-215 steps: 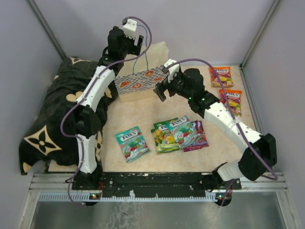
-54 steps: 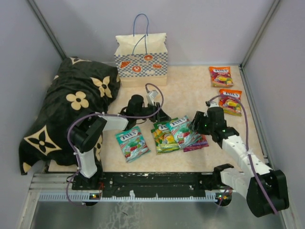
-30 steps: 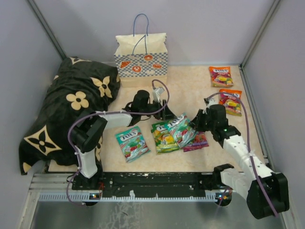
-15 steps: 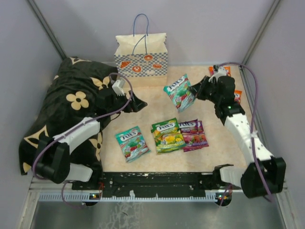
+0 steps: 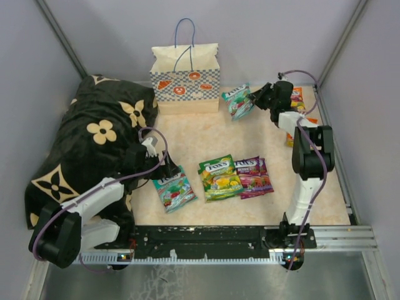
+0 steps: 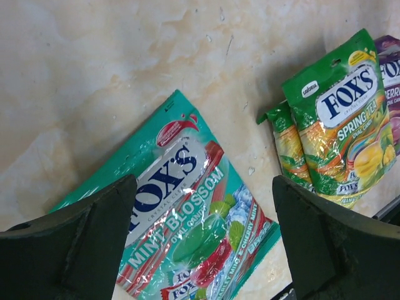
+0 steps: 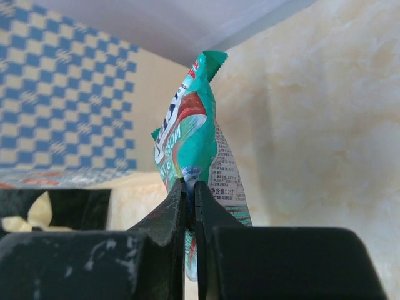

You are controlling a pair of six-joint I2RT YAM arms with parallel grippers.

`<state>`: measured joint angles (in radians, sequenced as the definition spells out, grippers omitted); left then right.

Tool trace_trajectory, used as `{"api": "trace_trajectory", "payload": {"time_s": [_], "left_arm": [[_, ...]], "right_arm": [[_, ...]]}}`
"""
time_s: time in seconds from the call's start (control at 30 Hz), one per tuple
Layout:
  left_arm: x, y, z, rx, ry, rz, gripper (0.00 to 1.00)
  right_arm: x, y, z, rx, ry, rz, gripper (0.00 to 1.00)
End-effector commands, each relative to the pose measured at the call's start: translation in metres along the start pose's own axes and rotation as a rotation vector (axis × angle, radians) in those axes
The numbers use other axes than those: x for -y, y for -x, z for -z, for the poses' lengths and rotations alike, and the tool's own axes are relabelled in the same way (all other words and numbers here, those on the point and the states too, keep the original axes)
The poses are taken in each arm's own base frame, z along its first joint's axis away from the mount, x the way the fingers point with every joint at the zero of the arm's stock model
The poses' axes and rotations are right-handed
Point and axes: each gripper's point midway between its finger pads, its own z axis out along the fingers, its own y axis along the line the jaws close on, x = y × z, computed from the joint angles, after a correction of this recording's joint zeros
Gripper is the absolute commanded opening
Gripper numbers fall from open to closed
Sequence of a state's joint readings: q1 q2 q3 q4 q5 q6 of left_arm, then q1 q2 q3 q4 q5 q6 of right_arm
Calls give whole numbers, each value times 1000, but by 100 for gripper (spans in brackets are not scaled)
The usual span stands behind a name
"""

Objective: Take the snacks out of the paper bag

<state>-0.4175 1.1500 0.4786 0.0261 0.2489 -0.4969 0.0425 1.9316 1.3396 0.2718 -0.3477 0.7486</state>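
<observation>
At the right gripper, the fingers are pinching a teal packet by one edge, just right of the bag. Nearer the bases, the left gripper is hovering spread wide over a second teal packet, which is lying flat on the table beside a green packet.

Grips a teal snack packet in the right gripper, just right of the paper bag. Holds the left gripper at the far edge of a second teal packet, well in front of the bag, with a green packet and a purple packet alongside.
</observation>
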Motion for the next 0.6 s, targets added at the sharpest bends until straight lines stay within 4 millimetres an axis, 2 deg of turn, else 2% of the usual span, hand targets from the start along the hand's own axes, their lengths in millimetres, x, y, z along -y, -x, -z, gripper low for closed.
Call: {"api": "trace_trajectory", "payload": {"time_s": [0.0, 0.1, 0.2, 0.33, 0.43, 0.57], "left_arm": [[-9, -16, 5, -19, 38, 30, 95], [-15, -28, 5, -44, 53, 47, 95], [-15, -37, 6, -71, 47, 63, 95], [-20, -53, 6, -118, 51, 84, 94], [-27, -65, 7, -147, 71, 96, 94], [-28, -71, 5, -160, 69, 108, 94]], "right_arm": [[-6, 48, -32, 152, 74, -25, 0], [21, 48, -51, 162, 44, -72, 0], [43, 47, -59, 164, 16, -103, 0], [65, 51, -58, 173, -31, -107, 0], [75, 54, -55, 170, -54, -95, 0], [85, 58, -52, 170, -89, -59, 0]]}}
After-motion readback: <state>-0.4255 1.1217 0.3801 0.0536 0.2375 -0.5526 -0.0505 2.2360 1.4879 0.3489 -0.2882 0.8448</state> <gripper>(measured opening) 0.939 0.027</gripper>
